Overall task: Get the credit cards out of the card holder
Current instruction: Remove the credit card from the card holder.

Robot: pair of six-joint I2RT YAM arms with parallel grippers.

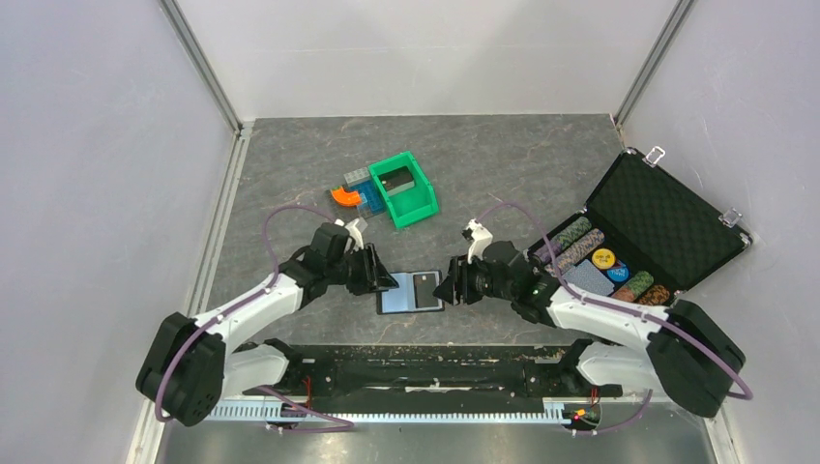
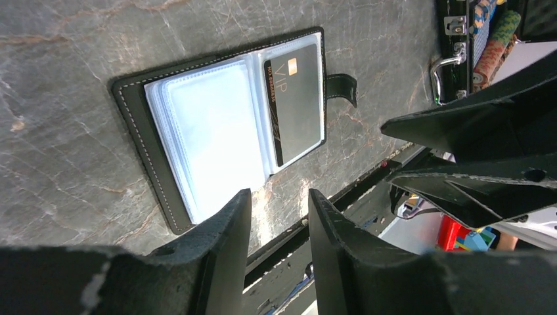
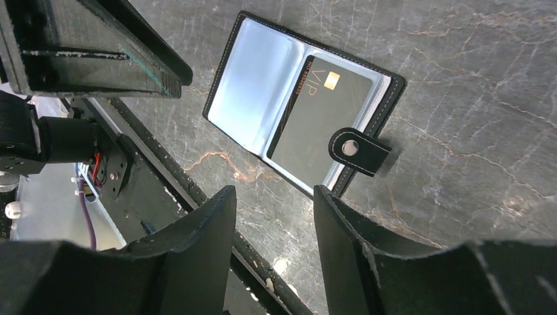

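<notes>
Left claw (image 2: pixel 279 197) and right claw (image 3: pixel 274 193) hang apart and empty on either side of the card holder (image 1: pixel 409 292) lying open on the table (image 1: pixel 503 155), where the thin, stiff, slick card (image 3: pixel 322 111) tucked inside probably needs an edge pinch while the light holder is pinned.

top: I look down from high behind the near edge, whole table (image 1: pixel 503 164), far off | left wrist: close, facing right-down | right wrist: close, facing left-down | shared by all: open card holder (image 1: pixel 410 292)
</notes>
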